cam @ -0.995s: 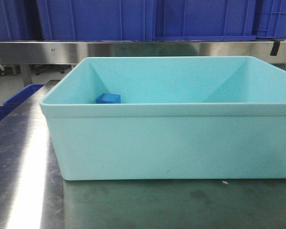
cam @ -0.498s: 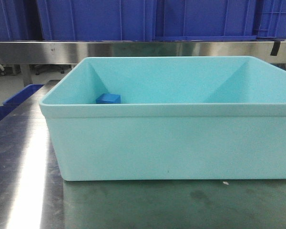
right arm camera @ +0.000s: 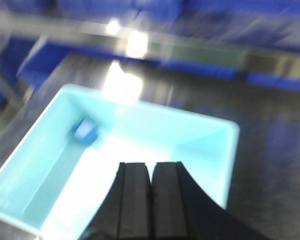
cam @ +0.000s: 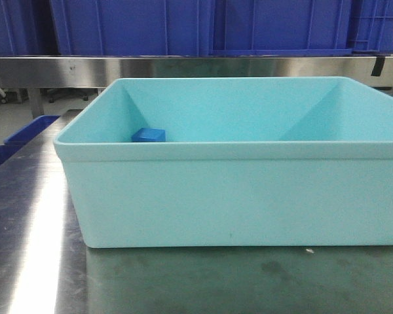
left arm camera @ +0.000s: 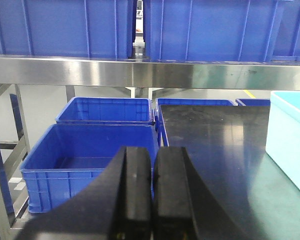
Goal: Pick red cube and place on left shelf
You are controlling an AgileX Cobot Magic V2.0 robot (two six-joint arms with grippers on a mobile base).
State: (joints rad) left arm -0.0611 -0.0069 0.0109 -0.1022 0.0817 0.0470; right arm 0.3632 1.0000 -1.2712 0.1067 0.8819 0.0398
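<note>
No red cube shows in any view. A small blue cube lies in the far left corner of a light teal bin on the steel table. The right wrist view is blurred and looks down into that bin from above, with the blue cube ahead and to the left. My right gripper is shut and empty above the bin. My left gripper is shut and empty at the table's left side, with the bin's corner to its right. Neither gripper shows in the front view.
A steel shelf rail runs behind the bin, with blue crates standing on it. In the left wrist view, open blue crates stand low, left of the dark tabletop, below the shelf rail.
</note>
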